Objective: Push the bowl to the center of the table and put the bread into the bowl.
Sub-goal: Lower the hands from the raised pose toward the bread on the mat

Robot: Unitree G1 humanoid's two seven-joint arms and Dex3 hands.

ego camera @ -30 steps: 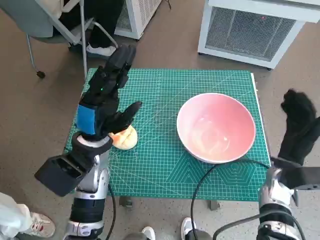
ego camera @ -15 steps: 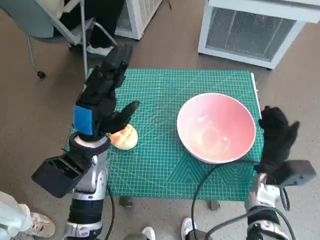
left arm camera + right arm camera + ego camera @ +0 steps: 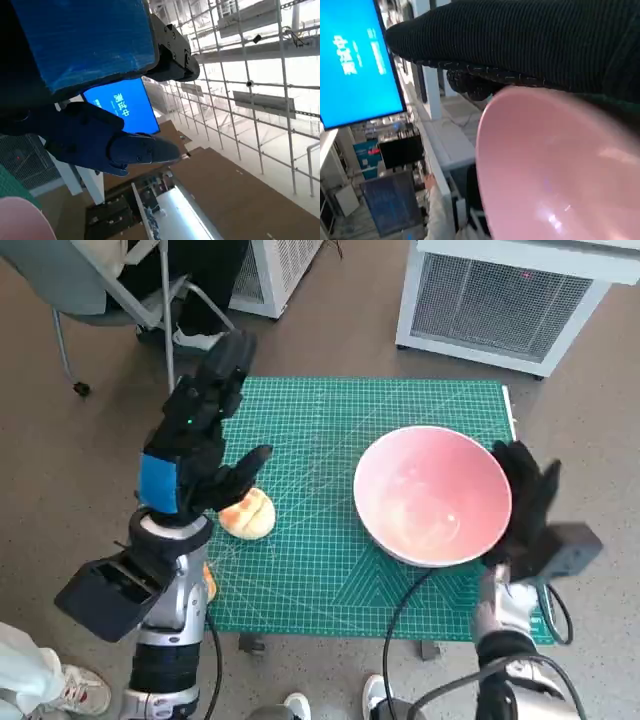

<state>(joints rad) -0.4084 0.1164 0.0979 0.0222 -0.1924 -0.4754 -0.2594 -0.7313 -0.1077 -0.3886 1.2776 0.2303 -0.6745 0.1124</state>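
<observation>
Green cutting mat (image 3: 330, 560) covers table; brown floor (image 3: 60, 470), perhaps carpet.

My left hand (image 3: 195, 445), black with blue tape across its back, is raised on its pale forearm (image 3: 172, 595), fingers (image 3: 222, 375) stretched forward and apart, thumb angled off to the side, nothing in its grasp. My right hand (image 3: 525, 502), in its black knitted glove, is held roughly level in line with its forearm (image 3: 505, 610), fingers spread and pointing forward, palm turned toward my left hand, also holding nothing.
</observation>
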